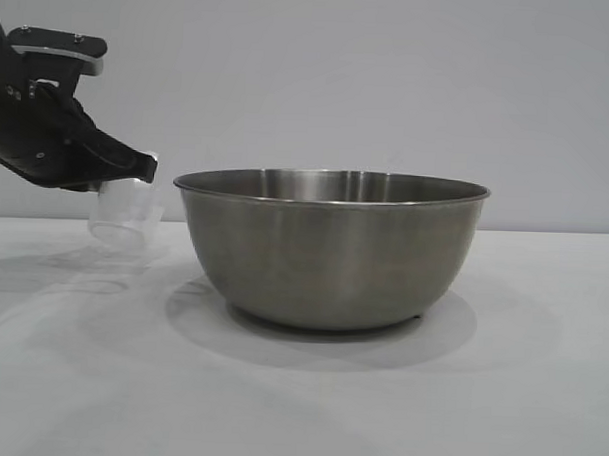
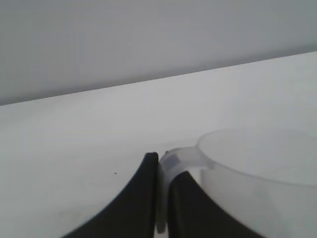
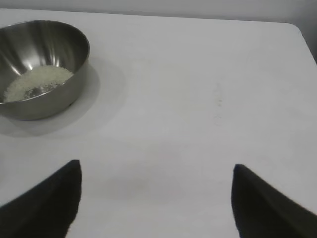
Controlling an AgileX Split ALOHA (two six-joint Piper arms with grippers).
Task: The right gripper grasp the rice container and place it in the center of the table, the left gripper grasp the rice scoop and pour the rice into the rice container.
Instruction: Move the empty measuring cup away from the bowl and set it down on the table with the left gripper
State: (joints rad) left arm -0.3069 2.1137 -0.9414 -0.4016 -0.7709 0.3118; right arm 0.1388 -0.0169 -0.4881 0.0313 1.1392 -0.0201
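With rice [image 3: 39, 82] already lying in the rice container [image 1: 329, 249] mid-table [image 1: 298, 408], I've got the left gripper [image 2: 162, 198] clamped on the rice scoop [image 1: 125, 214] handle beside it, low over the table. Right gripper [image 3: 156, 198] parked, spread wide, holding nothing. Risk: thin handle grip, scoop could twist or tip on set-down.

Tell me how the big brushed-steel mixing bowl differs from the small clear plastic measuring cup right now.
The big brushed-steel mixing bowl is opaque grey metal; the small clear plastic measuring cup is see-through. The bowl is far larger. The bowl rests on the white table untouched, while the cup hangs above it, its handle pinched in the left gripper. The bowl holds off-white rice; the cup looks empty. Both are round and open-topped.
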